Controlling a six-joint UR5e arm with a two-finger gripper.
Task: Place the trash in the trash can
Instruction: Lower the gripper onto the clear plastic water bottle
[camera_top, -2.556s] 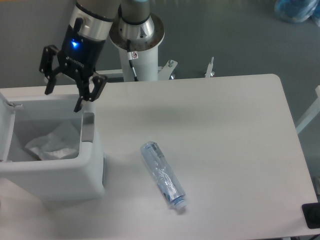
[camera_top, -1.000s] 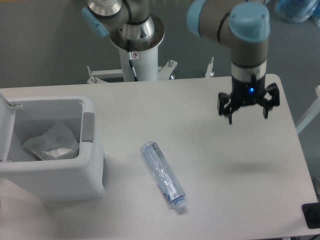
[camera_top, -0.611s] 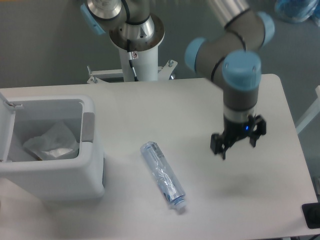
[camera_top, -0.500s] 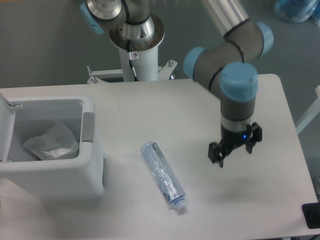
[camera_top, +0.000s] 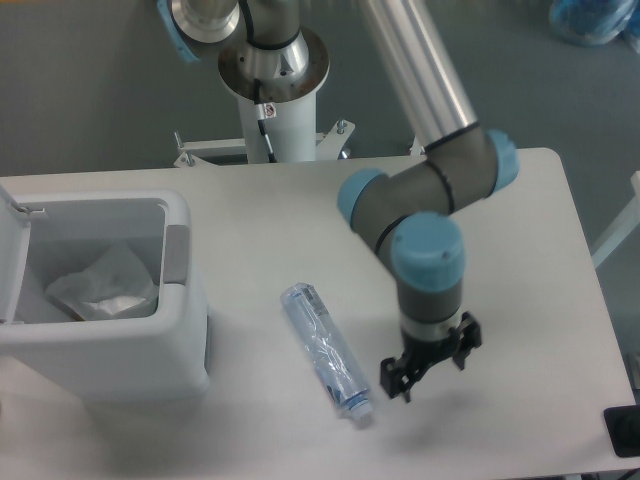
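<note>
Hovering with gripper (camera_top: 432, 365) spread and empty, just right of the cap end of the bottle (camera_top: 325, 350), not touching it. Lying diagonally on the table (camera_top: 520, 230), well apart from the trash can (camera_top: 110, 355); wrapper (camera_top: 100, 285) resting inside the open bin. Judging the bottle as light, thin-walled, slippery and yielding. Recommending closing across the mid-body, perpendicular to the long axis.

Robotics lab. Arm pedestal (camera_top: 272, 100) bolted behind a plain white bench (camera_top: 500, 250). Grey carpet floor (camera_top: 80, 90) all round.
</note>
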